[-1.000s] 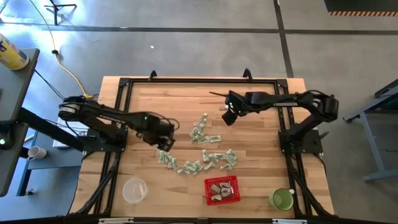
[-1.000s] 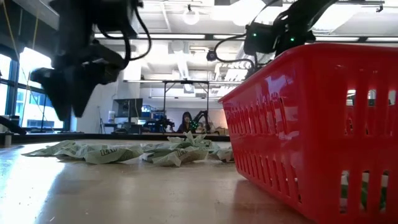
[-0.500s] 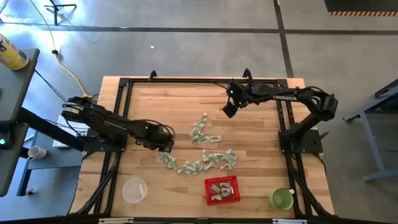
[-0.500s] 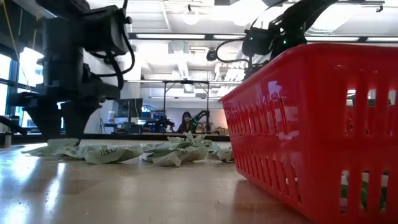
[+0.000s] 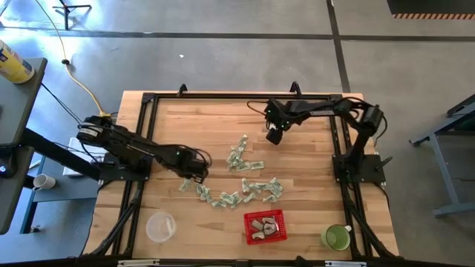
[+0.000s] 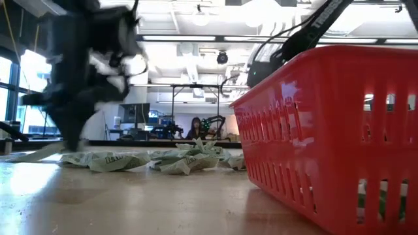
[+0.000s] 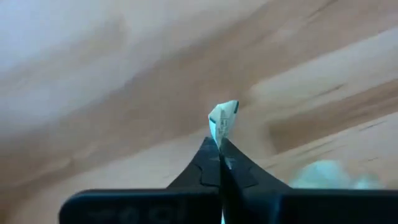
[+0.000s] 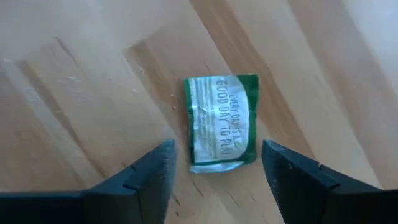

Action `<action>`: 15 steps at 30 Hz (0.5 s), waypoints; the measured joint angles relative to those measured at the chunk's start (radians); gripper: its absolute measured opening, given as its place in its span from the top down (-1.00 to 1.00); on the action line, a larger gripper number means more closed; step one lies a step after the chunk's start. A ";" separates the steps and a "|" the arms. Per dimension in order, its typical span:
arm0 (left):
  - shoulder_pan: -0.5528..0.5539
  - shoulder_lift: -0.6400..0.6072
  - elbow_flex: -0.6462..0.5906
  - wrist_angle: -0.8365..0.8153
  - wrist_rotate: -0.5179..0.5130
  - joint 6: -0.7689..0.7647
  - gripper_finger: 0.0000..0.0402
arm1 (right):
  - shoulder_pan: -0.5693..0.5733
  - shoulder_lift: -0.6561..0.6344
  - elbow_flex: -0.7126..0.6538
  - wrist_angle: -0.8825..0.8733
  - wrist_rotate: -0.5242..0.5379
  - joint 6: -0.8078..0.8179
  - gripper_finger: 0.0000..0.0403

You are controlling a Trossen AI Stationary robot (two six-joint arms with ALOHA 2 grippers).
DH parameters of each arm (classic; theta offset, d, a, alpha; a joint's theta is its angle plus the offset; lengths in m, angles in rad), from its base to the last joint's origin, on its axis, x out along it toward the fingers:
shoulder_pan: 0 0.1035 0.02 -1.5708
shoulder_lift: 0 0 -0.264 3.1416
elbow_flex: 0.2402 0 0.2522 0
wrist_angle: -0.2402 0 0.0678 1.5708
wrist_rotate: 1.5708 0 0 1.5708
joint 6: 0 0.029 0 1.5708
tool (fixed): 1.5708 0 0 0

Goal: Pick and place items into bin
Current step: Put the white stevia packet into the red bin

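Seen from overhead, two dark robot arms are reaching over a wooden table (image 5: pixel 185 119). The left gripper (image 5: pixel 199 173) is sitting low at the left end of a scattered trail of small green-and-white wrapped items (image 5: pixel 241 189) near the middle of the table. In the left wrist view its fingers (image 7: pixel 208 168) are pressing together on one wrapped piece (image 7: pixel 222 122), whose pale tip is sticking out beyond them. The right gripper (image 5: pixel 273 136) is hovering over the far part of the table, apart from the main scatter. In the right wrist view its fingers (image 8: pixel 149 177) are standing wide apart and holding nothing, with a single flat wrapper (image 8: pixel 222 122) lying on the wood between them. The red basket (image 5: pixel 282 228) is sitting near the front edge of the table, just in front of the scattered items, with a few wrapped pieces lying inside it. A clear round container (image 5: pixel 160 227) is standing to the basket's left and a green cup (image 5: pixel 335 237) to its right. In the low view the basket (image 6: pixel 326 124) is filling the right side, with crinkled items (image 6: pixel 176 160) lying on the table beyond it.
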 joint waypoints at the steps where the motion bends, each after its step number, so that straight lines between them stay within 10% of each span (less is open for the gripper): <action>1: -0.003 -0.021 0.025 0.005 -0.012 0.019 0.89 | 0.001 0.011 0.002 0.001 0.016 -0.006 -0.10; 10: -0.047 -0.128 0.266 0.021 -0.135 0.169 0.89 | -0.009 0.062 0.004 0.004 -0.026 -0.035 0.90; 15: -0.062 -0.128 0.309 0.018 -0.151 0.184 0.82 | -0.010 0.064 0.003 0.004 -0.044 0.009 0.89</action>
